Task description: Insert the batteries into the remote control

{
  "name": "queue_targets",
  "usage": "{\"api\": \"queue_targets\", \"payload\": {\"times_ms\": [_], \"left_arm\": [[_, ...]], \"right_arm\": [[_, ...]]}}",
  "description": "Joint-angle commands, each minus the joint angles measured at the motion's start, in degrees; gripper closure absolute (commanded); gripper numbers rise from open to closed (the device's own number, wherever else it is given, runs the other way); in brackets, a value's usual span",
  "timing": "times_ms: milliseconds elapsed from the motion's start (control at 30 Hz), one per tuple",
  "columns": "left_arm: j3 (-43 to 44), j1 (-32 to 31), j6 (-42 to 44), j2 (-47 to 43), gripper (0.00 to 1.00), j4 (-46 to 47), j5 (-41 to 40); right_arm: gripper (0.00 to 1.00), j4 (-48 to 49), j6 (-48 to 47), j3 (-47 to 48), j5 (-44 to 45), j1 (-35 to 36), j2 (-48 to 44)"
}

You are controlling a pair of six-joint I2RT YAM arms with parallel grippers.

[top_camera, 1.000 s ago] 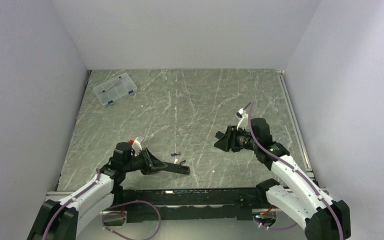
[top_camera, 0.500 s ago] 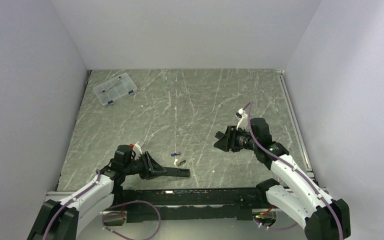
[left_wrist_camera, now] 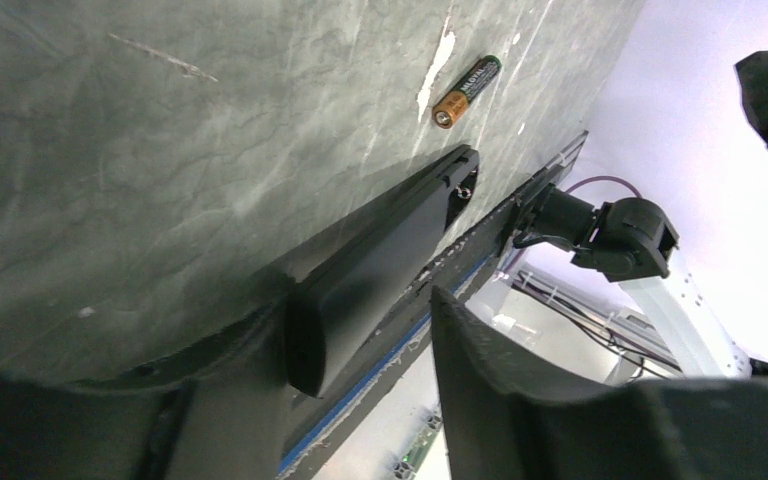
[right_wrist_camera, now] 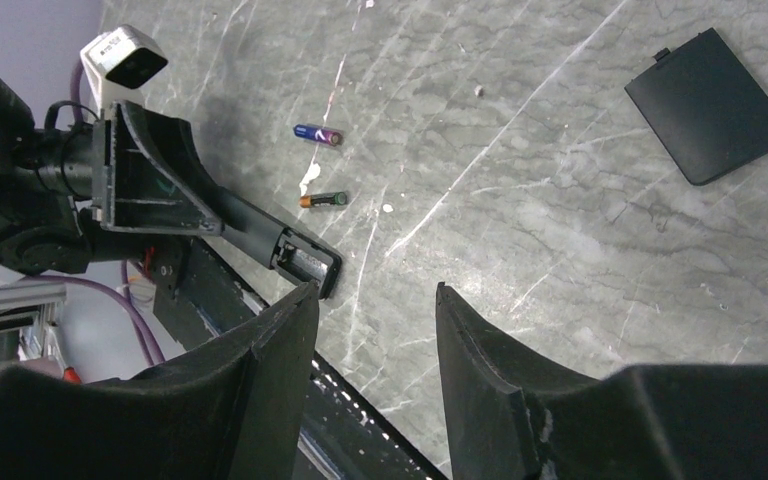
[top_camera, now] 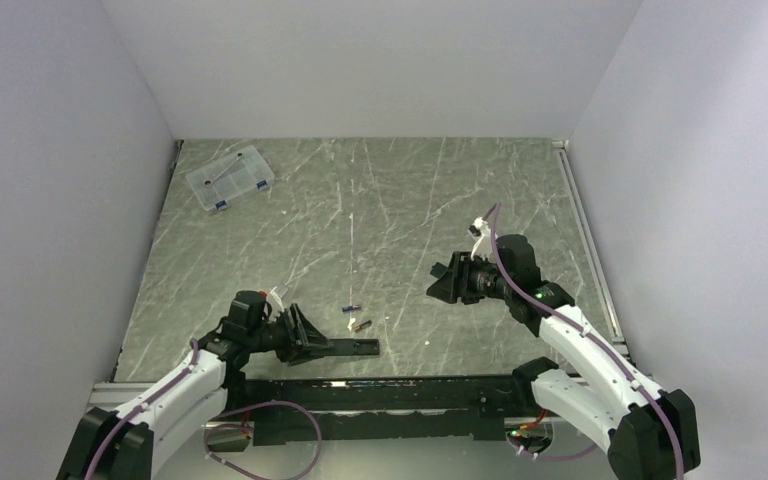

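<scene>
Left arm lies low along the desk's (top_camera: 410,200) near edge, left claw (top_camera: 312,338) spread around 1 end of the remote control (top_camera: 355,347), which lies flat, pointing right. Right claw (top_camera: 443,283) hovers spread.

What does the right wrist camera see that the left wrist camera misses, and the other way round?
Only the right wrist view shows the blue-banded battery and a loose black cover lying well apart from everything else. Only the left wrist view shows the right arm's base, past the near edge. Both show the remote lying on the table with its compartment open, and the gold-ended battery a little way from that open end.
</scene>
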Motion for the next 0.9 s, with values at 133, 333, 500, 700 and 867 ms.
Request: {"api": "queue_targets", "payload": {"times_ms": [133,333,500,700,867], "left_arm": [[3.12,0.12,2.48,-0.13,0.35,-7.6,-3.07],[4.99,0.11,1.66,-0.8,0.03,-11.05,-4.2],[8.46,0.1,2.72,-0.41,0.01,-15.72,-5.66],[12.42,0.14,4.27,0.7,0.01,-22.05,-7.4],[14.41,0.14,2.66,0.67,0.01,-25.19,-8.98]], "right_arm": [[0.5,2.32,-2.13,4.88,0.34,2.82,2.91],[0.49,0.72,-4.09,9.48,3.02,6.98,7.32],[0.48,-0.4,-5.64,13.09,4.68,9.55,10.74],[0.48,-3.62,-7.3,18.64,6.79,13.03,15.45],[0.48,-7.34,-9.7,23.98,8.63,15.9,19.6]]}}
